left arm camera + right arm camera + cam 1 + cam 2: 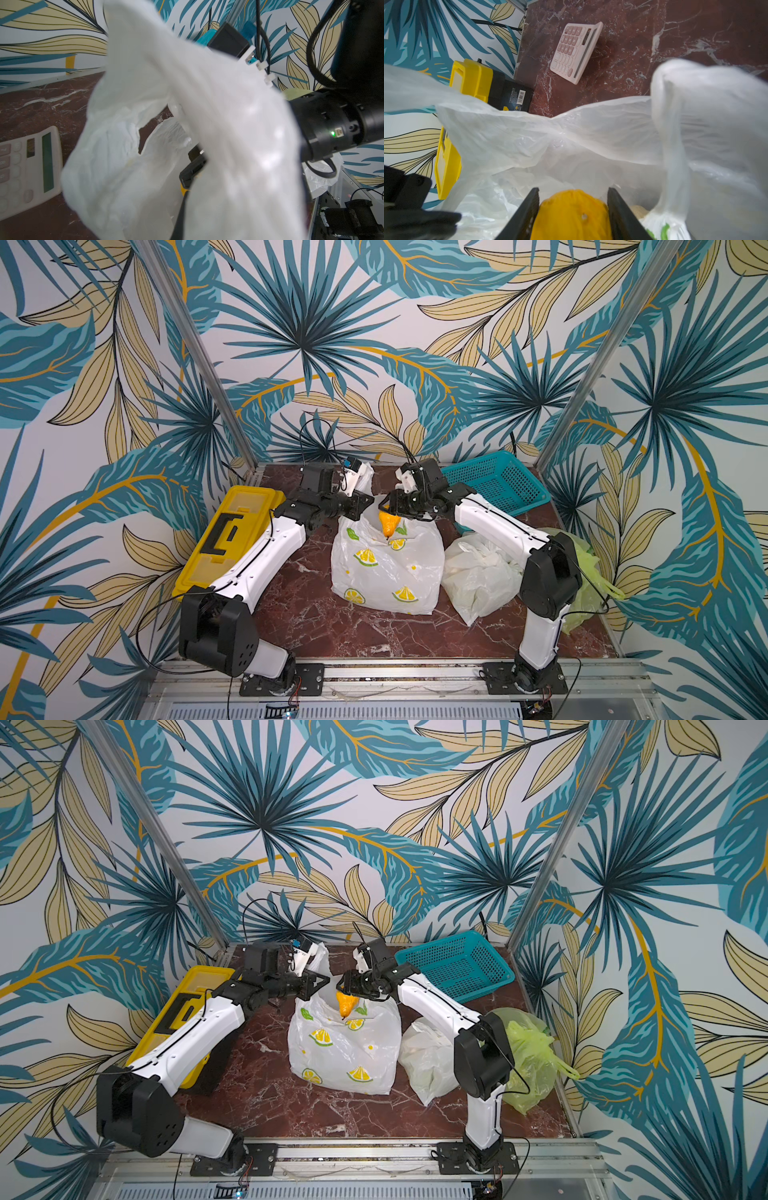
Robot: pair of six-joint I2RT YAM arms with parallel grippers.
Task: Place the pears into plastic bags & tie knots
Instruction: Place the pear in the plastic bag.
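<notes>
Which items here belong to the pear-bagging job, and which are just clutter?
Job: orange pear in the right gripper; lemon-print bag, gripped by the left gripper; second white bag; green bag.
Clutter: yellow toolbox; pink calculator; teal basket.

- The left arm [266,547] stretches forward and inward from its base, bent at the elbow.
- The left gripper [365,501] lies level, its jaws closed on the rim of a white bag [386,568].
- The right arm [494,522] reaches inward to face it, wrist tipped down.
- The right gripper [573,209] points down, its fingers [527,209] pressing either side of an orange pear [571,216].
</notes>
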